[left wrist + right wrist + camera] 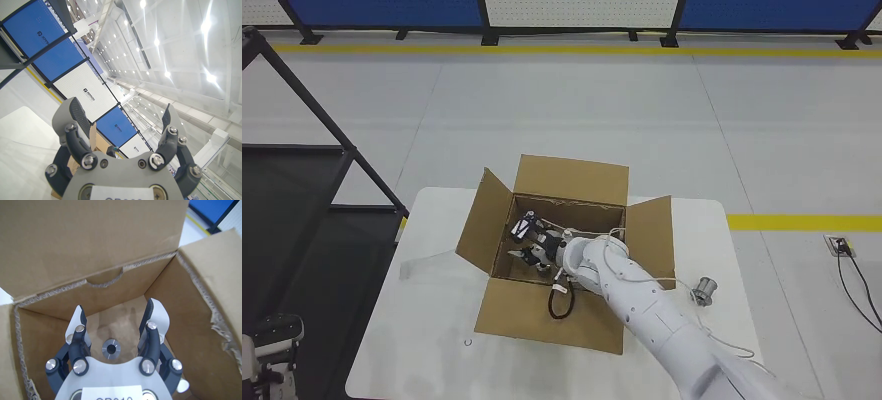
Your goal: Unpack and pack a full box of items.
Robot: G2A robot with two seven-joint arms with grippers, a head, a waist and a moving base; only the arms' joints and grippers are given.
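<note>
One ring [111, 348] lies on the box [122, 289] floor, framed by the right gripper's [116, 306] wide-spread fingers, which are still opening. A metal part [703, 291] sits outside on the surface [432, 300]. Beyond, the left gripper [122, 104], also wide, points upward, out of the way.

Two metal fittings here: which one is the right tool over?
The fitting on the box floor, below the open right tool; the other fitting sits on the table outside it.

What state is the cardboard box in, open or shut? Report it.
Open. The cardboard box has all four flaps folded outward, and the right gripper, fingers apart, hangs inside above a metal bushing.
</note>
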